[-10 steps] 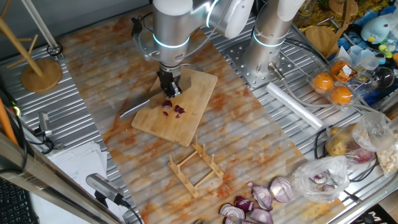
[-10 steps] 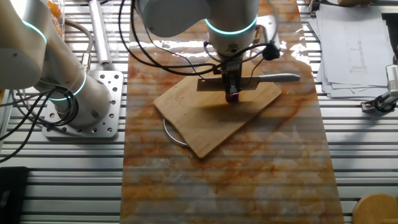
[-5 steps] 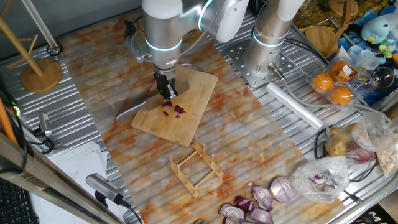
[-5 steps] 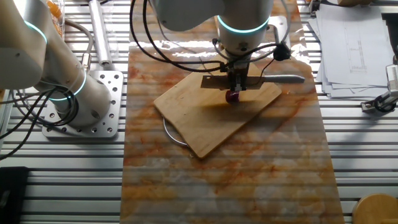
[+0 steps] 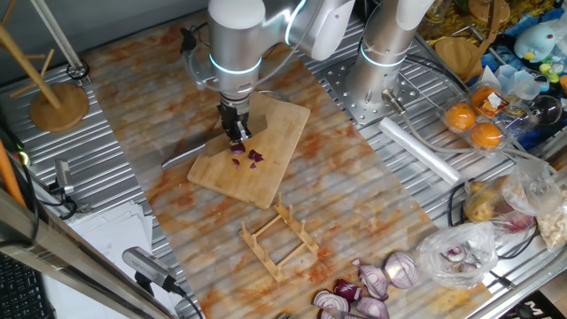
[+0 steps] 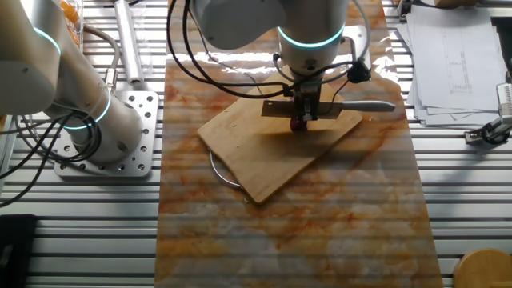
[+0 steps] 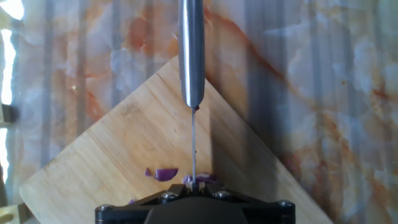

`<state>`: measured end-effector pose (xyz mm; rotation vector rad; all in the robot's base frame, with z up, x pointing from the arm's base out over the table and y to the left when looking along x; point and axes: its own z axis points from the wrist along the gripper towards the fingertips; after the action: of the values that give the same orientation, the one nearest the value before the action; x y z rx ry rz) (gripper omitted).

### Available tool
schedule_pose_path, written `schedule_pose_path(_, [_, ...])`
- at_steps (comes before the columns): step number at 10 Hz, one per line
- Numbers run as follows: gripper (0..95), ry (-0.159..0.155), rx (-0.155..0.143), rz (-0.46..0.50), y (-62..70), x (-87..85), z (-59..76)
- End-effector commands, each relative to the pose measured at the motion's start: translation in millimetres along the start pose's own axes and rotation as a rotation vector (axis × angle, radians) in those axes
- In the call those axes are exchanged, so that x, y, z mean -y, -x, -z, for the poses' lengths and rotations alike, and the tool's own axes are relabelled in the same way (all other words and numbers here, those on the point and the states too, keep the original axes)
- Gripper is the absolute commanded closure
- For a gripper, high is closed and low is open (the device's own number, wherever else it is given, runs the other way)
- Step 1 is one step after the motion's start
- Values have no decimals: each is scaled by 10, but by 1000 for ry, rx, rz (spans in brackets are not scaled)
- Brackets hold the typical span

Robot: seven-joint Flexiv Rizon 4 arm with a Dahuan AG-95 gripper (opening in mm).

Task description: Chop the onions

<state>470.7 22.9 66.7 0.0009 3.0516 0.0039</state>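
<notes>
Change: since a second ago the arm has shifted a little along the board and the knife handle now reaches slightly farther past the board's edge; the onion pieces lie as before.
Halved onions: nearest in one fixed view, several large red halves with pale ringed faces on the marbled mat.
Rack: a small wooden slatted rack, just beyond the halves and near the board's lower corner.
Cutting board: pale wood, set cornerwise on the mat.
Onions: a small cluster of dark purple pieces on the board, just below the gripper; the hand view shows scraps right beside the blade.
Knife: held level and edge-down over the board, silver handle pointing away from the hand.
Gripper: pointing straight down, fingers pinched onto the knife at the blade end.
Arm: grey, with a glowing cyan ring, standing upright over the board.
Far side: oranges in a clear tray beyond the arm base.
</notes>
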Motion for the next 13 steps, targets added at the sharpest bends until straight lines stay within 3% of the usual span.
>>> schedule_pose_path(1, [950, -6, 4, 0, -15, 11, -7])
schedule_pose_path(8, [950, 3, -6, 1, -14, 10, -79])
schedule_pose_path(10, [950, 2, -3, 3, -26, 8, -164])
schedule_pose_path(13, [950, 21, -29, -7, -19, 7, -154])
